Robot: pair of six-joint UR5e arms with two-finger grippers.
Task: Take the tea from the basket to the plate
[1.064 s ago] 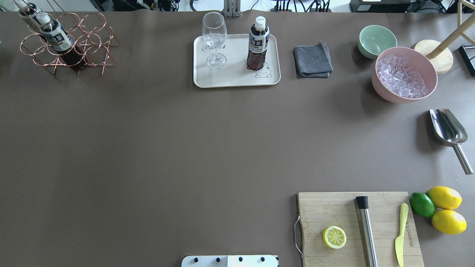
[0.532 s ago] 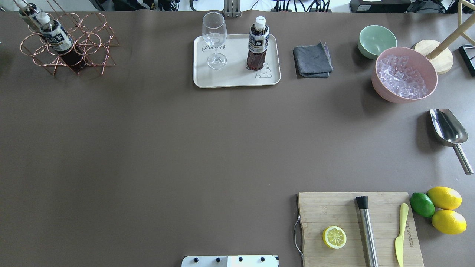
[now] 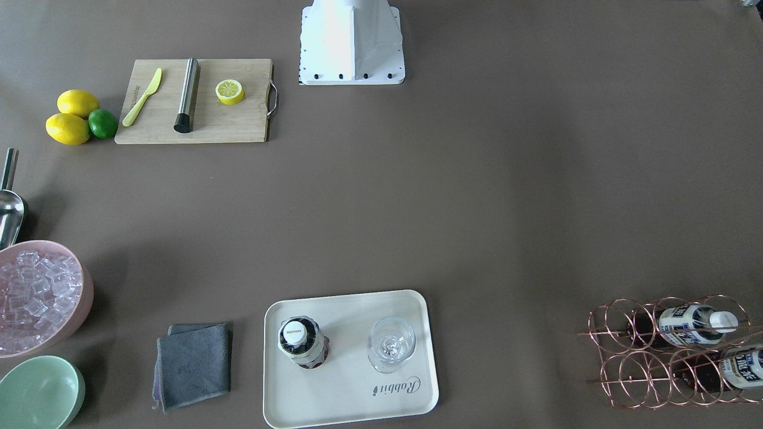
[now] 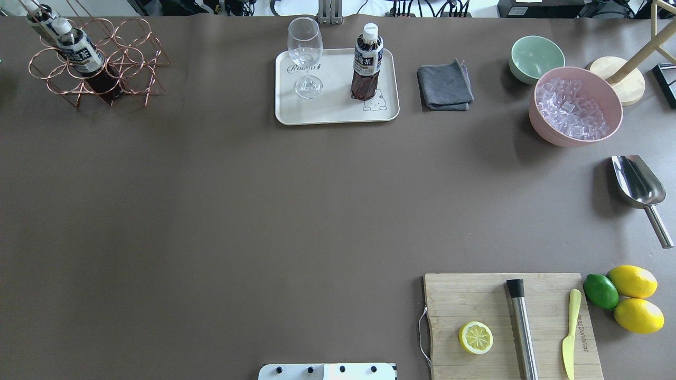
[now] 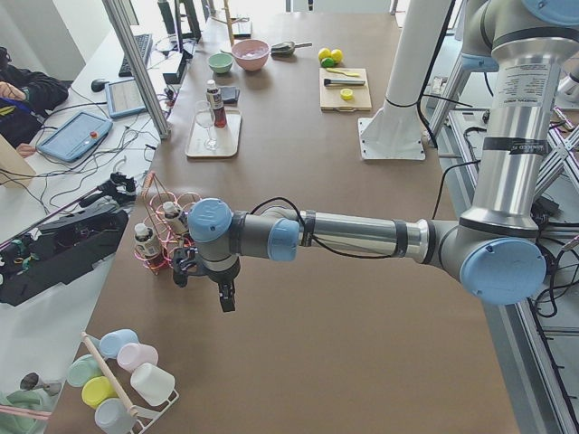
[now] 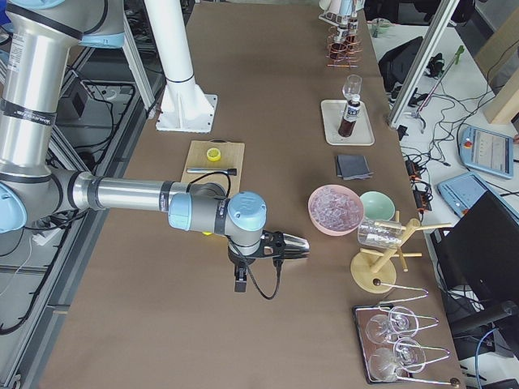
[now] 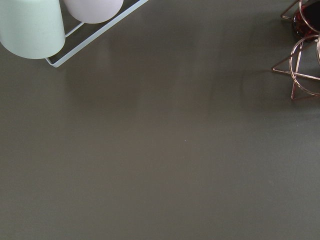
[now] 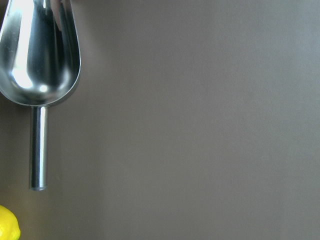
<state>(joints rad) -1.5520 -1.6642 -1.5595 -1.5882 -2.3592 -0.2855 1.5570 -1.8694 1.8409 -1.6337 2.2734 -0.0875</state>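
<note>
One tea bottle (image 4: 367, 63) stands upright on the cream plate (image 4: 338, 110), also seen in the front view (image 3: 302, 341). Two more tea bottles (image 4: 79, 50) (image 4: 39, 18) lean in the copper wire basket (image 4: 134, 68) at the far left corner. My left gripper (image 5: 206, 271) shows only in the exterior left view, over the table just beside the basket (image 5: 163, 226); I cannot tell whether it is open. My right gripper (image 6: 243, 267) shows only in the exterior right view, near the metal scoop (image 6: 288, 243); I cannot tell its state. Neither wrist view shows fingers.
A wine glass (image 4: 305, 58) stands on the plate beside the bottle. A grey cloth (image 4: 444, 85), a green bowl (image 4: 536, 57), a pink tub of ice (image 4: 575, 105), the scoop (image 4: 639, 184) and a cutting board (image 4: 475, 295) lie to the right. A cup rack (image 5: 122, 380) stands past the basket.
</note>
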